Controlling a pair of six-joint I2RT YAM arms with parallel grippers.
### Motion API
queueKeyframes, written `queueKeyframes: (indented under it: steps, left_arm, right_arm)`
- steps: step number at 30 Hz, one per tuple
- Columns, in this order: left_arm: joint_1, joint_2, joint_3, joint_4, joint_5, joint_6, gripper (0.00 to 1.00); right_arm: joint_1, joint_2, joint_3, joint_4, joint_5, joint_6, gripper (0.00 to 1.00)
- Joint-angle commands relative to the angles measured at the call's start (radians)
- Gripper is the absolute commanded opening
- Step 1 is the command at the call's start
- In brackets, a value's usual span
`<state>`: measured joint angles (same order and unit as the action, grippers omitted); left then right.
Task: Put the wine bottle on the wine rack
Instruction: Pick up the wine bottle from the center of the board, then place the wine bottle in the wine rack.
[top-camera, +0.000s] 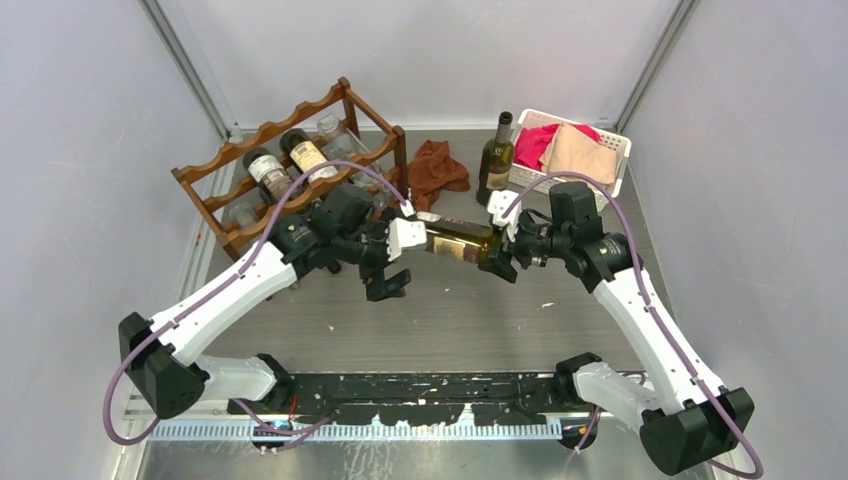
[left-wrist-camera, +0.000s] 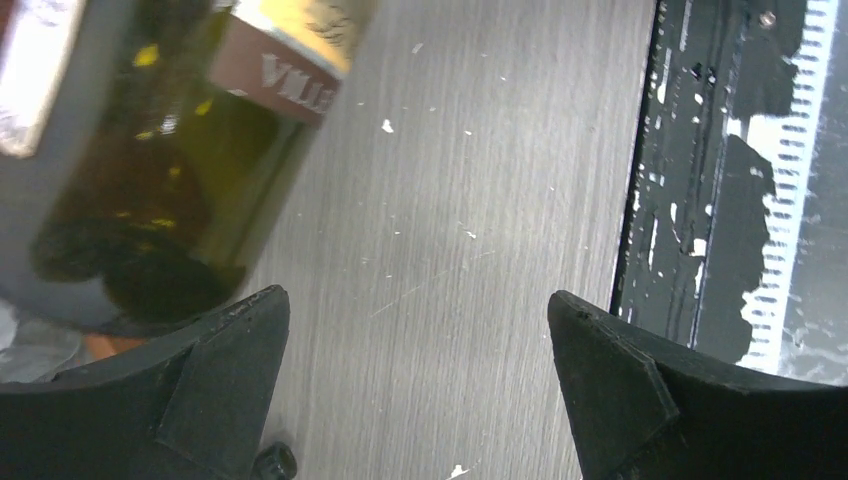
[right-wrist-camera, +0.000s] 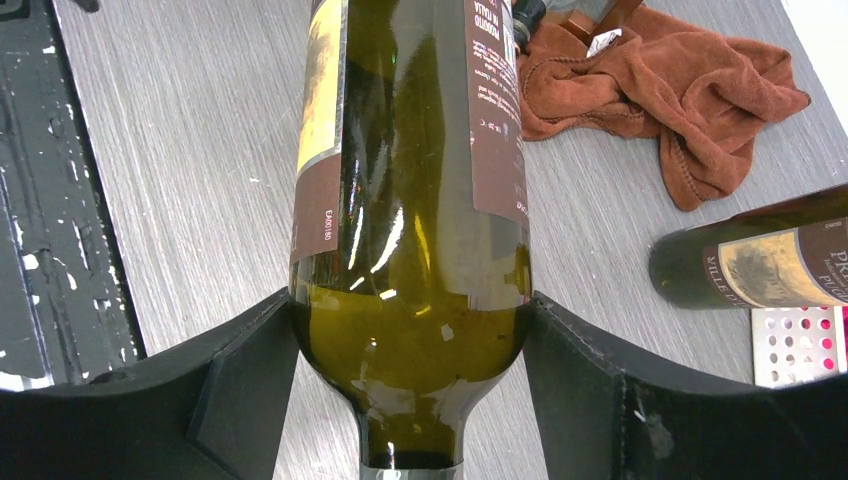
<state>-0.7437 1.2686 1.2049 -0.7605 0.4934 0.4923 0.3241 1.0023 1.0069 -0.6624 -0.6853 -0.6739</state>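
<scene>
Right claw (right-wrist-camera: 412, 312) is clamped on the shoulder of the wine bottle (right-wrist-camera: 410, 170), neck toward the wrist and base pointing at the wine rack (top-camera: 290, 165). The bottle hangs level just off the rack's right end, seemingly clear of the worktop (top-camera: 450, 320). Left claw (left-wrist-camera: 415, 310) is spread wide and empty beside the bottle's base, on the rack side of it.

To do this step well, I judge the bottle should be kept level, with its base supported, and steered into a free scallop, since several bottles (top-camera: 268, 170) already lie in the rack. Out from the rack's right end come a brown cloth (top-camera: 437, 168), an upright bottle (top-camera: 497, 150) and a white basket (top-camera: 618, 150). None of these blocks the path. The left arm (top-camera: 250, 280) does.
</scene>
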Motion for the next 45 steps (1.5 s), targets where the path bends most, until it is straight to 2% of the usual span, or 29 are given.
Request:
queueKeyframes:
  steps: [1, 4, 8, 9, 14, 19, 24, 27, 31, 42, 45]
  left_arm:
    - [0.019, -0.091, 0.086, 0.119, -0.091, -0.136, 0.99]
    - [0.061, -0.081, 0.215, 0.108, -0.174, -0.295, 0.96]
    - [0.15, 0.009, 0.425, -0.078, -0.278, -0.418, 0.9]
    - [0.167, 0.028, 0.466, -0.128, -0.299, -0.427, 0.86]
    - [0.227, 0.097, 0.591, -0.361, -0.48, -0.397, 0.7]
    - [0.28, 0.103, 0.594, -0.43, -0.628, -0.252, 0.65]
    - [0.384, 0.116, 0.589, -0.489, -0.599, -0.119, 0.61]
    - [0.459, 0.128, 0.598, -0.53, -0.528, -0.047, 0.58]
    - [0.501, 0.109, 0.541, -0.5, -0.46, 0.062, 0.56]
    - [0.58, 0.123, 0.439, -0.458, -0.415, 0.093, 0.41]
    - [0.581, 0.124, 0.435, -0.456, -0.413, 0.094, 0.3]
  right_arm:
    - [-0.002, -0.053, 0.018, 0.091, -0.065, 0.031, 0.01]
    - [-0.002, -0.04, 0.016, 0.097, -0.084, 0.096, 0.01]
    - [0.027, -0.006, 0.028, 0.126, -0.094, 0.198, 0.01]
    - [0.044, 0.0, 0.029, 0.144, -0.085, 0.238, 0.01]
    - [0.15, 0.035, 0.022, 0.286, -0.048, 0.402, 0.01]
    - [0.252, 0.086, 0.034, 0.39, -0.032, 0.52, 0.01]
    - [0.326, 0.159, 0.059, 0.481, -0.032, 0.599, 0.01]
    - [0.363, 0.202, 0.073, 0.532, -0.033, 0.626, 0.01]
    - [0.4, 0.264, 0.101, 0.585, -0.019, 0.658, 0.01]
    - [0.48, 0.385, 0.16, 0.724, 0.015, 0.741, 0.01]
    - [0.496, 0.411, 0.174, 0.748, 0.022, 0.761, 0.01]
